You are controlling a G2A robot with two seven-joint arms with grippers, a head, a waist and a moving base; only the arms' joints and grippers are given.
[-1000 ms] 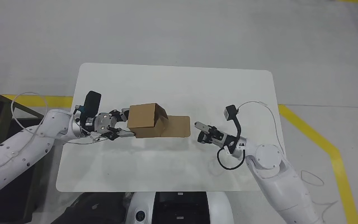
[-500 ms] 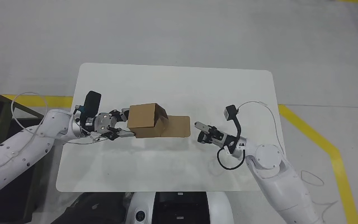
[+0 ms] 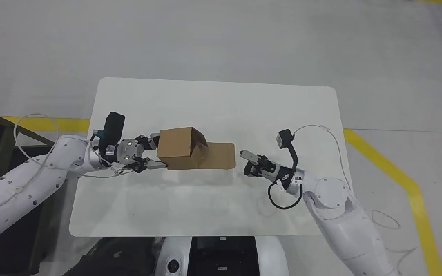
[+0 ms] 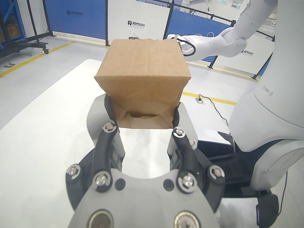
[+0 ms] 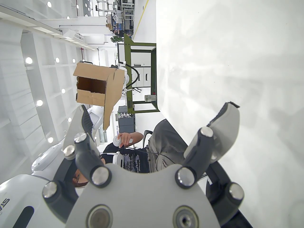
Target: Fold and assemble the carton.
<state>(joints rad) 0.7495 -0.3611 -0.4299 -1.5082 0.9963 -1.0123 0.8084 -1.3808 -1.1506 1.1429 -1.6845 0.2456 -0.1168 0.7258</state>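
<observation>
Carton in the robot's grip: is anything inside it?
Through the open end of the carton, the right wrist view shows bare brown walls and nothing lying inside. The far corners are in shadow, and the end held by the left gripper is folded shut.

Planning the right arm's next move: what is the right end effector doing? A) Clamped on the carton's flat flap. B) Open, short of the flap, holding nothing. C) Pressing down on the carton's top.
B: the right end effector stands open, with a gap to the flap of the carton.
</observation>
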